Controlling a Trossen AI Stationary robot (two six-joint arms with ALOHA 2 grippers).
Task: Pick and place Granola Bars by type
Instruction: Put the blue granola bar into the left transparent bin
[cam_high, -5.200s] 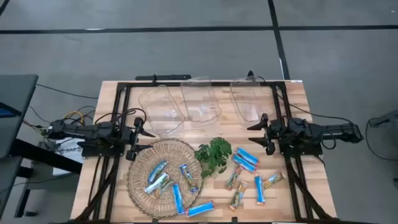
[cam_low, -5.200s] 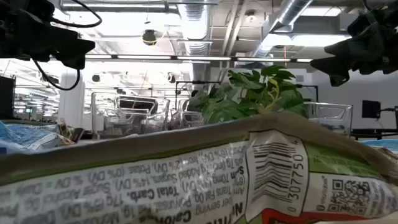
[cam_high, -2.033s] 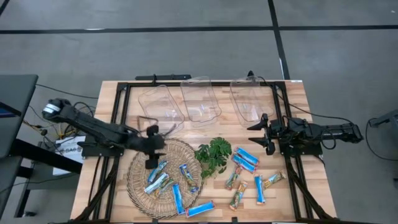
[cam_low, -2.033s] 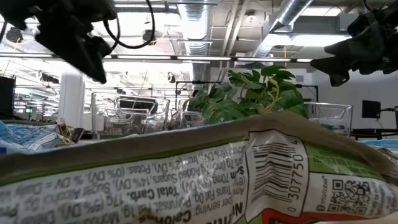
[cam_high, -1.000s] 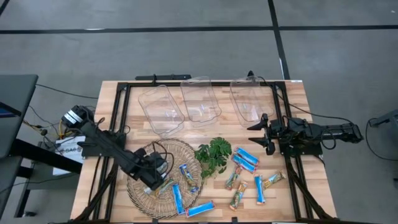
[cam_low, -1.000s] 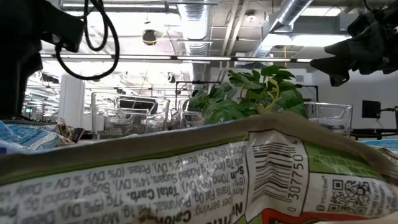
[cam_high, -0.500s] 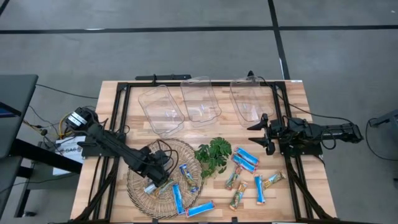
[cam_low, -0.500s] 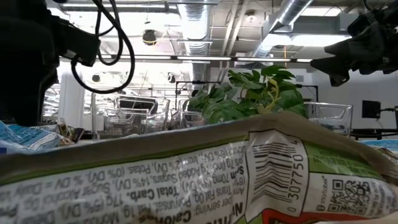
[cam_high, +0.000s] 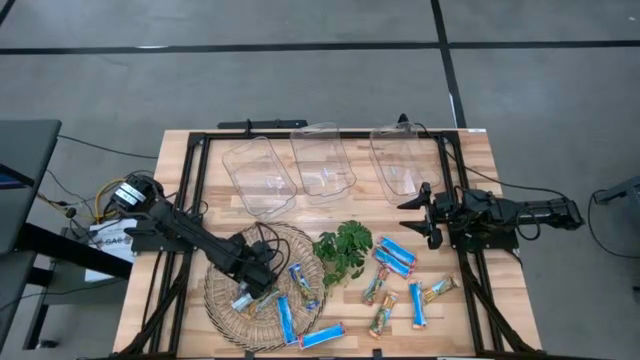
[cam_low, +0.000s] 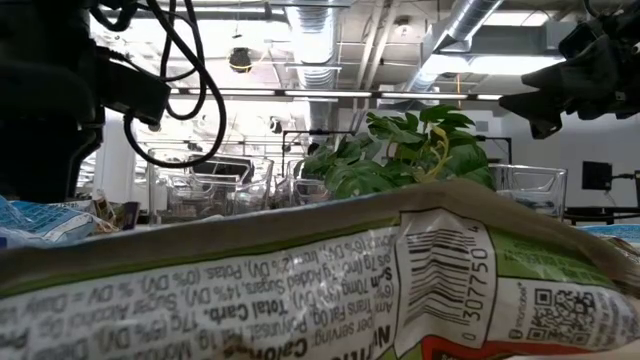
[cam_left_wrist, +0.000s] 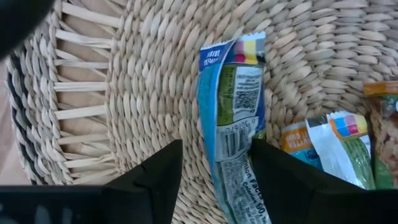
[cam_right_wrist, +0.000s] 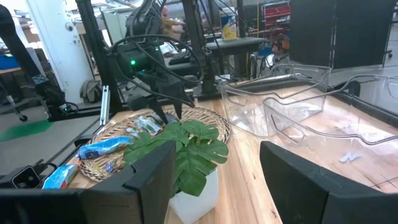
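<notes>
My left gripper (cam_high: 262, 278) is low over the round woven basket (cam_high: 222, 300), open. In the left wrist view its fingers (cam_left_wrist: 216, 144) stand on either side of a blue-and-silver granola bar (cam_left_wrist: 233, 112) lying flat on the weave; I cannot tell whether they touch it. More bars (cam_left_wrist: 336, 137) lie beside it in the basket. Blue bars (cam_high: 395, 255) and tan bars (cam_high: 376, 285) lie on the table to the right of the green sprig (cam_high: 343, 250). My right gripper (cam_high: 425, 212) waits open near the table's right side, above the bars.
Three clear plastic containers (cam_high: 258, 177) (cam_high: 322, 160) (cam_high: 397, 160) stand in a row along the far side. A black frame (cam_high: 195, 150) rims the table. In the low view a bar wrapper (cam_low: 350, 280) right at the camera fills the lower picture.
My left arm has reached toward the table's near side and down into the basket, lowering its gripper to the bars there. The bars have stayed where they were.
</notes>
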